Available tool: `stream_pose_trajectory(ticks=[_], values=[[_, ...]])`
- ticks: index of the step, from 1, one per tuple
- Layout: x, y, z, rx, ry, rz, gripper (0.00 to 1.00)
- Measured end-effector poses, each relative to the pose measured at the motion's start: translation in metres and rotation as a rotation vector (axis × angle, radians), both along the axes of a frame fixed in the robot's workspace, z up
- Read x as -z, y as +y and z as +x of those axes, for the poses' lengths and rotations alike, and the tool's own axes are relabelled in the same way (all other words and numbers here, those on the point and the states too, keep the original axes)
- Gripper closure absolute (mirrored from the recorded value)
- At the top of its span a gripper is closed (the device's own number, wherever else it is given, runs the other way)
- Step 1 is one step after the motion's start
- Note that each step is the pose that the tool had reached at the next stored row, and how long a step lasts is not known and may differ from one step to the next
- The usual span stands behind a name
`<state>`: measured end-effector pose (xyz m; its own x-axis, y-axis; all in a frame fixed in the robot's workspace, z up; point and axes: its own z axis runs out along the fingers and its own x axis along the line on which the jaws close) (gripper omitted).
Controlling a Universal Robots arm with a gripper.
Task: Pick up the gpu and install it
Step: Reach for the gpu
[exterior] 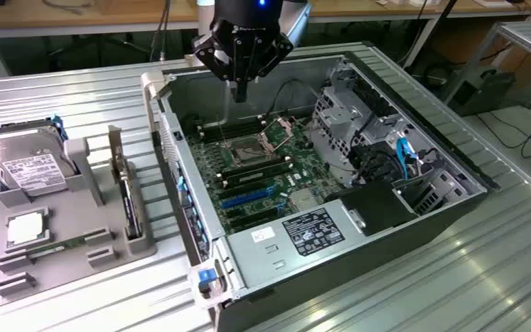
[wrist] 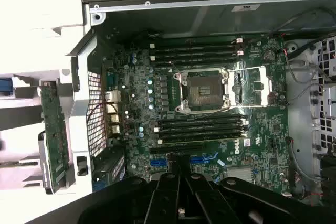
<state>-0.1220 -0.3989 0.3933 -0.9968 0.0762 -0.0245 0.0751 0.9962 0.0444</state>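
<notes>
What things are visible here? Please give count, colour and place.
computer case: one, black and silver, open, centre.
motherboard: one, green, inside the case.
power supply: one, silver with black label, inside the case.
grey tray: one, beside the case, on the exterior view's left.
gpu: one, black and green, on edge in the tray.
hard drive: one, silver, white label, in the tray.
gripper: one, black, above the open case.
</notes>
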Motion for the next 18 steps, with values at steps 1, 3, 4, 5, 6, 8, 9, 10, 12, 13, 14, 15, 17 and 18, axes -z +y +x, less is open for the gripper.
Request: stream_pose_trajectory(ticks=[1, 3, 4, 5, 6, 8, 9, 10, 12, 13, 14, 15, 17, 18], values=[[0.0, 0.0, 0.0, 0.0, 0.0, 0.0, 0.89], [0.0, 0.0, 0.0, 0.0, 0.0, 0.0, 0.89], [0.0, 0.0, 0.0, 0.0, 0.0, 0.0, 0.89], [0.0, 0.0, 0.0, 0.0, 0.0, 0.0, 0.89], [0.0, 0.0, 0.0, 0.0, 0.0, 0.0, 0.89], [0.0, 0.0, 0.0, 0.0, 0.0, 0.0, 0.89], [0.0, 0.0, 0.0, 0.0, 0.0, 0.0, 0.89], [0.0, 0.0, 0.0, 0.0, 0.0, 0.0, 0.89], [0.0, 0.0, 0.0, 0.0, 0.0, 0.0, 0.89], [0.0, -0.0001, 0.0, 0.0, 0.0, 0.0, 0.89], [-0.0001, -0.0009, 0.0, 0.0, -0.0001, 0.0002, 0.89], [0.0, -0.0027, -0.002, 0.0, -0.0006, 0.0007, 0.89], [0.0001, -0.0078, -0.022, 0.0, -0.0007, 0.0006, 0.89], [0.0001, -0.0093, -0.029, 0.0, -0.0006, 0.0005, 0.89]])
